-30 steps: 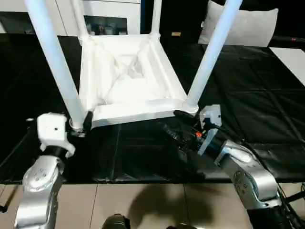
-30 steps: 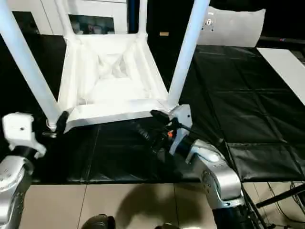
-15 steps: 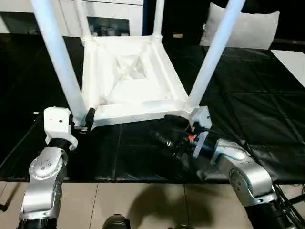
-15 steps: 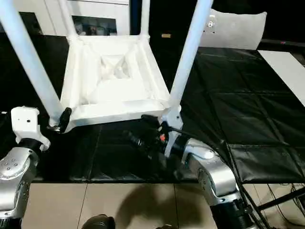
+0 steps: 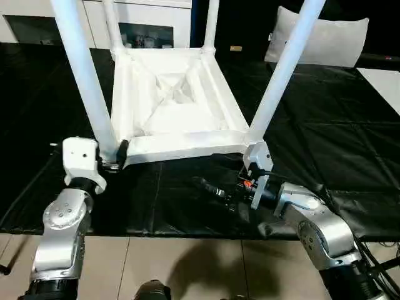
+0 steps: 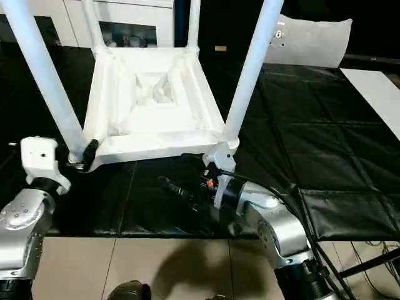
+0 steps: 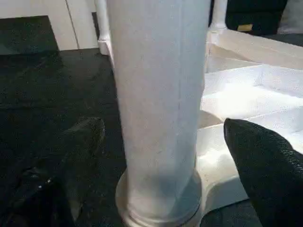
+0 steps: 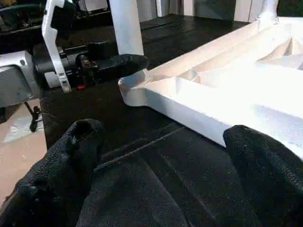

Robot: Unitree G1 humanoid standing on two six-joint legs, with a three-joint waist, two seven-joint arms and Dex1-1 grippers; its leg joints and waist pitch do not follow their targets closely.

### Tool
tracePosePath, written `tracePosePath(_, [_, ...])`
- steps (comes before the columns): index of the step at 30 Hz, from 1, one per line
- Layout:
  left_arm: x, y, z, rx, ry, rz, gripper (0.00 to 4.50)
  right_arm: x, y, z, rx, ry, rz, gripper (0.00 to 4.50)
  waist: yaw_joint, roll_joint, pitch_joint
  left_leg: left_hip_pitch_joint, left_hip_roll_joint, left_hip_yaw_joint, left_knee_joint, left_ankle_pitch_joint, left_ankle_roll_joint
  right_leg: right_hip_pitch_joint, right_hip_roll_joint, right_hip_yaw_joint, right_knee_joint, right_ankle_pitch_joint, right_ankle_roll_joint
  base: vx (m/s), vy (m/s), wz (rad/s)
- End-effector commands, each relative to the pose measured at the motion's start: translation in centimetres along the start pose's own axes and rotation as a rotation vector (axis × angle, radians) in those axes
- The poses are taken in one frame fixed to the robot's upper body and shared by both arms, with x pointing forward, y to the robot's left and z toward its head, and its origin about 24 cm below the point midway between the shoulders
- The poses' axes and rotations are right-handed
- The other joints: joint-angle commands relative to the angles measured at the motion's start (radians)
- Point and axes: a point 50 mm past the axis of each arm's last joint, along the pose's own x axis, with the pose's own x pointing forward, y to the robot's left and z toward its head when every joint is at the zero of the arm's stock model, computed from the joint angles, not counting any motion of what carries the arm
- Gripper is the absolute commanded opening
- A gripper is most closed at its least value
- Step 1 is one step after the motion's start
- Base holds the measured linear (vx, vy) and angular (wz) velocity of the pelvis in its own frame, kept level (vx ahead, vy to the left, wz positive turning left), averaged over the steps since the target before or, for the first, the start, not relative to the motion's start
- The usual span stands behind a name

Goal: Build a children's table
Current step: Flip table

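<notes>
The children's table (image 5: pixel 175 106) lies upside down on the black mat (image 5: pixel 325 125), with its legs standing up from the corner sockets. My left gripper (image 5: pixel 112 157) is open at the foot of the near-left leg (image 5: pixel 84 81). In the left wrist view that leg (image 7: pixel 161 94) stands between the fingers (image 7: pixel 80 142), with a small gap on each side. My right gripper (image 5: pixel 212 177) is open and holds nothing. It hovers low over the mat, just in front of the table's near edge (image 8: pixel 213 113) and left of the near-right leg (image 5: pixel 281 69).
A long white cabinet (image 5: pixel 150 25) and a white cushion (image 5: pixel 325 40) stand behind the mat. A white panel (image 5: pixel 384 78) lies at the far right. The mat's front edge meets a tiled floor (image 5: pixel 187 262) close to my arms.
My right gripper has shifted and turned a little near the table's near-right corner. The left gripper stays at the near-left leg. The camera has shifted a little.
</notes>
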Motion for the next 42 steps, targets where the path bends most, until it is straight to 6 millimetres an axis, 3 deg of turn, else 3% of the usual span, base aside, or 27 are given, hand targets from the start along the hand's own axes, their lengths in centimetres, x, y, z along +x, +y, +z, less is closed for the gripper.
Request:
tracePosePath(1, [0.4, -0.1, 0.2, 0.010, -0.006, -0.030, 4.26, -0.1, -0.1, 0.2, -0.016, -0.003, 0.005, 4.50, 0.001, 0.016, -0.070, 0.022, 0.098, -0.036, -0.081, -0.172, 0.030, 0.034, -0.129, 0.067, -0.070, 0.007, -0.217, 0.000, 0.000, 0.00])
tracePosePath(9, [0.8, 0.3, 0.1, 0.010, -0.003, -0.051, 4.26, -0.1, -0.1, 0.2, -0.020, -0.005, 0.009, 4.50, 0.000, 0.019, -0.071, 0.023, 0.099, -0.036, -0.082, -0.177, 0.028, 0.033, -0.127, 0.066, -0.068, 0.015, -0.218, 0.000, 0.000, 0.00])
tracePosePath(19, [1.0, 1.1, 0.0, 0.001, -0.006, -0.092, 3.35, -0.1, 0.1, 0.1, -0.024, -0.004, 0.022, 4.50, 0.001, 0.019, -0.072, 0.023, 0.098, -0.035, -0.082, -0.169, 0.027, 0.034, -0.129, 0.066, -0.067, 0.031, -0.222, 0.000, 0.000, 0.00])
tracePosePath(20, [1.1, 1.1, 0.0, 0.001, -0.006, -0.097, 3.25, -0.1, 0.1, 0.1, -0.024, -0.003, 0.024, 4.50, 0.000, 0.014, -0.073, 0.023, 0.099, -0.035, -0.083, -0.171, 0.027, 0.034, -0.129, 0.066, -0.067, 0.027, -0.222, 0.000, 0.000, 0.00])
tracePosePath(23, [1.2, 1.1, 0.0, -0.004, -0.005, -0.109, 2.93, -0.1, 0.1, 0.1, -0.023, -0.003, 0.029, 4.50, 0.001, 0.020, -0.072, 0.024, 0.100, -0.036, -0.083, -0.178, 0.024, 0.032, -0.128, 0.065, -0.067, 0.015, -0.224, 0.000, 0.000, 0.00])
tracePosePath(33, [1.5, 0.8, 0.1, -0.016, -0.017, -0.130, 2.10, -0.1, 0.1, 0.0, -0.023, -0.003, 0.027, 4.50, 0.005, 0.019, -0.073, 0.024, 0.100, -0.035, -0.084, -0.180, 0.020, 0.033, -0.130, 0.066, -0.066, 0.021, -0.224, 0.000, 0.000, 0.00])
tracePosePath(42, [1.6, 0.4, 0.1, -0.052, -0.016, -0.118, 2.02, -0.1, 0.1, -0.1, -0.016, -0.010, 0.010, 4.50, 0.006, 0.020, -0.073, 0.025, 0.101, -0.035, -0.084, -0.180, 0.020, 0.032, -0.131, 0.066, -0.066, 0.021, -0.226, 0.000, 0.000, 0.00])
